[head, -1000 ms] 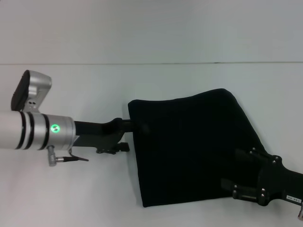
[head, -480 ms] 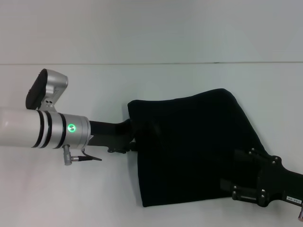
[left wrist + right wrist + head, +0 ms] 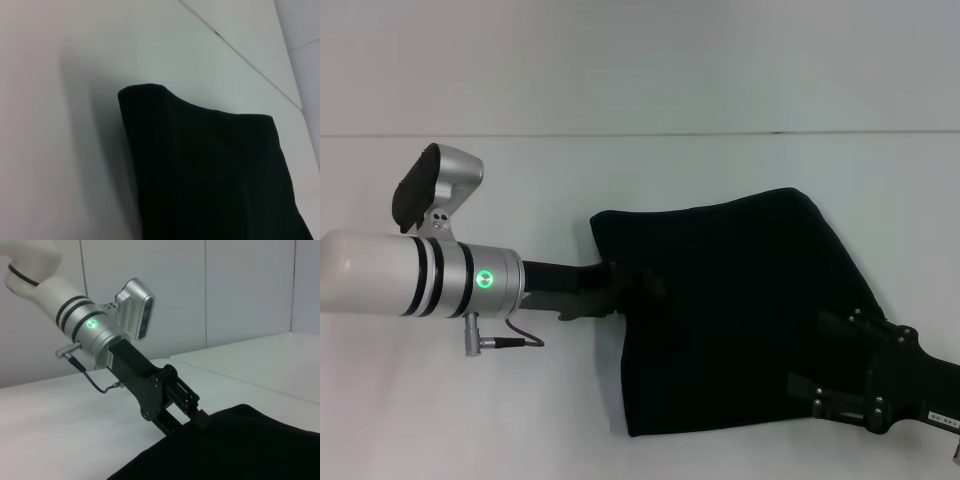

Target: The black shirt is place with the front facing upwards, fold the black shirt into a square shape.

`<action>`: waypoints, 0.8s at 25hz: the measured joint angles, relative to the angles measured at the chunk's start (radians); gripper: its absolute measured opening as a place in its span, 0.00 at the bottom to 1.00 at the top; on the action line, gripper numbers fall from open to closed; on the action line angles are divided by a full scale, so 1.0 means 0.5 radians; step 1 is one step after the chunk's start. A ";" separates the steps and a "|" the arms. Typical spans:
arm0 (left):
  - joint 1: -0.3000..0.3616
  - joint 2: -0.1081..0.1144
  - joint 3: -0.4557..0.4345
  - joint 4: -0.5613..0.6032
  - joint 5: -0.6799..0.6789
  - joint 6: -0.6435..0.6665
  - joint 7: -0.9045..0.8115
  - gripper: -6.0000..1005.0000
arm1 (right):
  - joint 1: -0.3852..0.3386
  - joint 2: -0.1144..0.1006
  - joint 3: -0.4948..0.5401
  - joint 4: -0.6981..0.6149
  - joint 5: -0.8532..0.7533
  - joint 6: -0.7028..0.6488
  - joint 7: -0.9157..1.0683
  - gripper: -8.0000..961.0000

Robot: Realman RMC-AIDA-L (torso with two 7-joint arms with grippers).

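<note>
So we've got the black shirt (image 3: 730, 320) lying on the white table (image 3: 620, 180), already folded into a compact, roughly 4-sided slab. In the head view it sits right of center, at about 4 o'clock from the middle of the frame. Its long axis runs left-to-right with a slight lean: the far edge sits toward 12 o'clock and slopes up toward 1 o'clock, the near edge toward 6. The right side flares out toward 4 o'clock, so it's more of a skewed trapezoid than a neat square. No print or label showing from here, just plain black cloth.

The left gripper (image 3: 638, 287) comes in from 9 o'clock and its tip is at the shirt's left edge, over the cloth. In the right wrist view, the left gripper (image 3: 197, 416) meets the raised fabric edge, but its fingers are still parted, not pinching the cloth.

The right gripper (image 3: 840, 395) sits at about 5 o'clock, over the shirt's near right corner. It's open there, not clamped.

The left wrist view just shows 2 rounded shirt corners (image 3: 145, 95) lying on the table.
</note>
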 joint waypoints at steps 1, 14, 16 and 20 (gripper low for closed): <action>-0.001 0.003 0.007 -0.004 -0.003 -0.005 0.002 0.73 | 0.000 0.000 0.003 0.000 0.000 -0.003 0.001 0.95; 0.010 0.023 0.007 0.002 -0.004 -0.009 0.015 0.14 | 0.000 0.000 0.025 -0.003 0.002 -0.019 0.004 0.95; 0.011 0.028 0.004 0.004 -0.005 -0.011 0.031 0.12 | 0.003 0.000 0.050 -0.003 0.002 -0.023 0.004 0.95; 0.010 0.046 -0.005 0.005 -0.007 -0.029 0.056 0.06 | 0.007 0.003 0.070 -0.003 0.003 -0.025 0.004 0.95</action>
